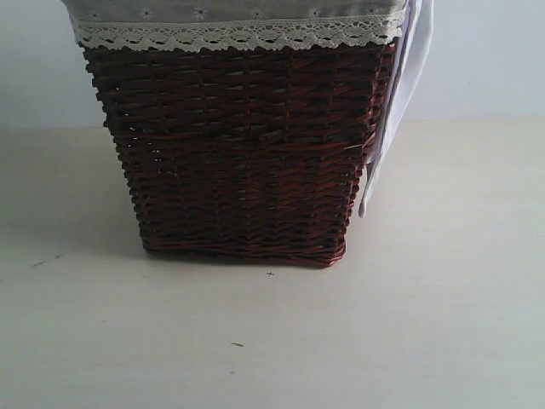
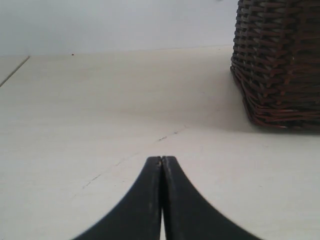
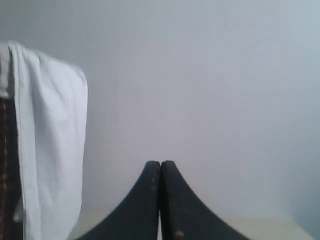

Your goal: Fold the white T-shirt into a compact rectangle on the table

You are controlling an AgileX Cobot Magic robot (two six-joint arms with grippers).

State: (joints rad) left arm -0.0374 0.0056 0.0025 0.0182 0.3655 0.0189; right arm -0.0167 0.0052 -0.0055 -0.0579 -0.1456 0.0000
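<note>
- Pale beige table (image 1: 443,341) is filling the lower half of the exterior frame, matte and carrying a few tiny dark specks. A plain light wall (image 1: 485,60) is closing off the background.
- A dark red-brown wicker basket (image 1: 238,153) is standing on the table at the centre of the frame, its grey lace-trimmed liner (image 1: 230,21) showing along the upper edge.
- The white T-shirt (image 1: 407,77) is hanging over the basket's rim at the upper right of the frame. One strip is trailing down the outside wall and stopping short of the table. The rest is lying out of sight, probably inside the basket.
- Judgement: the shirt is sitting there as stored laundry. Folding is not yet begun, and the shirt is needing to come out onto open table first.
- The left gripper (image 2: 162,159) is pressing its jaws together on nothing, sitting well above bare table with the basket's lower corner near it.
- The right gripper (image 3: 160,162) is likewise pressed together and empty, facing the wall at a raised height, with the hanging cloth near but apart. Judgement: this position is suiting a first grasp, once the jaws part.
</note>
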